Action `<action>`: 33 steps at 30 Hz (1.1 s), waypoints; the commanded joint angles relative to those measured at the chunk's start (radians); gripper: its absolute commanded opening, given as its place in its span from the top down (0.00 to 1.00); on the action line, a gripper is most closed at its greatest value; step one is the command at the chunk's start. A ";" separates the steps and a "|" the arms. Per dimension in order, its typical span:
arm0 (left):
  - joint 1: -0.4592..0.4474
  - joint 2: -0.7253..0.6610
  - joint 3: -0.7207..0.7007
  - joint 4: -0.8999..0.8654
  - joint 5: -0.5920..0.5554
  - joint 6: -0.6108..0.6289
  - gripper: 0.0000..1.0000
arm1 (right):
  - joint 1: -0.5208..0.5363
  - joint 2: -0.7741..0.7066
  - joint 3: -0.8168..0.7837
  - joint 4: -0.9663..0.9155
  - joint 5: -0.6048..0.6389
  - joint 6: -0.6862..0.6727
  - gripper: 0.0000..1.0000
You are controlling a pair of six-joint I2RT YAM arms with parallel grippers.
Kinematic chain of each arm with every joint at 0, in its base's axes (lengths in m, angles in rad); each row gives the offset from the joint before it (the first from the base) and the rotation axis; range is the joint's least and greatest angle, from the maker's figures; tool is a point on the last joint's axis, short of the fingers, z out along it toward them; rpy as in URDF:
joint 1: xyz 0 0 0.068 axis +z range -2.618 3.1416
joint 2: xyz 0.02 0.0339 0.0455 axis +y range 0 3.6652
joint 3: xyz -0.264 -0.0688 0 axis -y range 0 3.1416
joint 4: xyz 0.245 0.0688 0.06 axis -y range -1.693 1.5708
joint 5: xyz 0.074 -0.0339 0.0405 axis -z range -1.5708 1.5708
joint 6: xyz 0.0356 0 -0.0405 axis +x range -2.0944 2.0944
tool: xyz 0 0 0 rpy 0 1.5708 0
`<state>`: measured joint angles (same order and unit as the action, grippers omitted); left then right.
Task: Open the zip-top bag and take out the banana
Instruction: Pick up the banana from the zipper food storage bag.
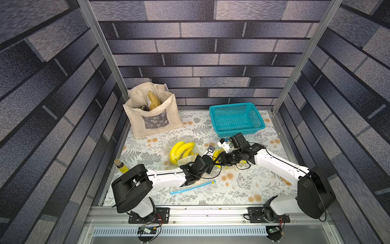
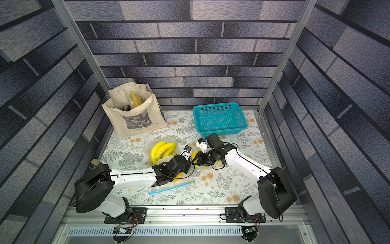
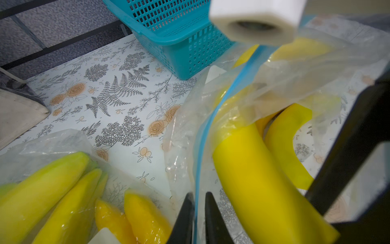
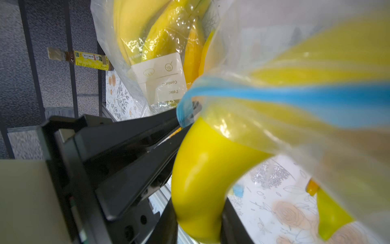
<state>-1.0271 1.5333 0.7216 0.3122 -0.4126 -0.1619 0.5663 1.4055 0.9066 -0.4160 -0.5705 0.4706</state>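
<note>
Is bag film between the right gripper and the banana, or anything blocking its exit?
No: the right gripper holds the banana by its bare end. Only the zip-top bag drapes its other end; the left gripper is open around the blue rim.

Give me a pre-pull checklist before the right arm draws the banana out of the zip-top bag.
1. Anchor: left gripper shut on the blue zip strip of the zip-top bag: not ok; it is still part open around it.
2. Grasp: right gripper shut on the banana: ok.
3. Bag mouth open, with the banana poking through it: ok.
4. Banana fully out of the bag: not ok; its far end is under the film.
5. Whether the second banana beside it stays put: cannot tell.
</note>
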 commanded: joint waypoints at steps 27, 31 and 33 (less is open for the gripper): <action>0.139 0.024 -0.004 0.097 0.204 0.047 0.87 | -0.036 -0.315 -0.023 -0.019 -0.451 -0.148 1.00; 0.140 0.027 0.000 0.096 0.240 0.038 0.88 | -0.045 -0.361 0.116 -0.007 -0.334 -0.143 1.00; 0.136 0.027 0.002 0.091 0.253 0.033 0.89 | -0.060 -0.342 0.200 -0.009 -0.271 -0.151 1.00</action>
<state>-0.8948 1.5570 0.7002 0.4046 -0.2028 -0.1341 0.5209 1.0641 0.9977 -0.4919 -0.9146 0.3107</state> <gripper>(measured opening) 0.116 0.315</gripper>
